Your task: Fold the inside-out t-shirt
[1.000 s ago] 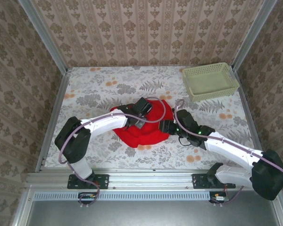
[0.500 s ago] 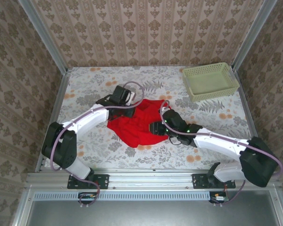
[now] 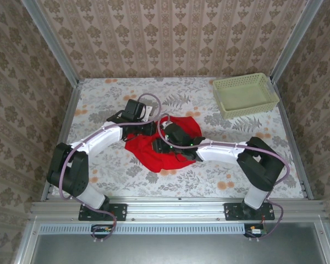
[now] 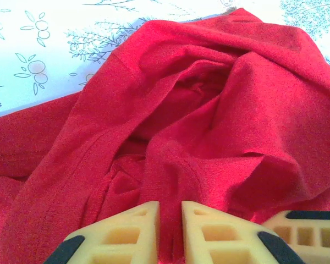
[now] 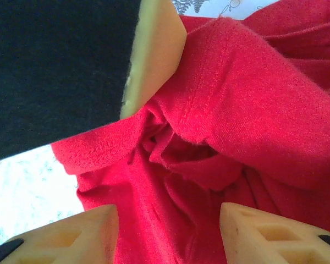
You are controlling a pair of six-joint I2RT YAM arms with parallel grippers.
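— What lies nearest the arm bases?
— The table [image 3: 99,165], flat under a matte floral print. Beyond that, in the middle, is the inside-out t-shirt [image 3: 149,155]: bright red, soft knit cloth, bunched into rounded folds with a stitched seam showing.
— And the arms?
— Both reach into the heap. The right gripper [image 5: 168,214] hangs over it, its cream, ribbed jaws spread wide above the cloth. The left gripper [image 4: 169,212], on the heap's far-left side, has its jaws almost together, holding no cloth.
— Farther back?
— A pale green, lattice-walled rectangular basket [image 3: 245,96] sits in the far right corner, well apart from the shirt.
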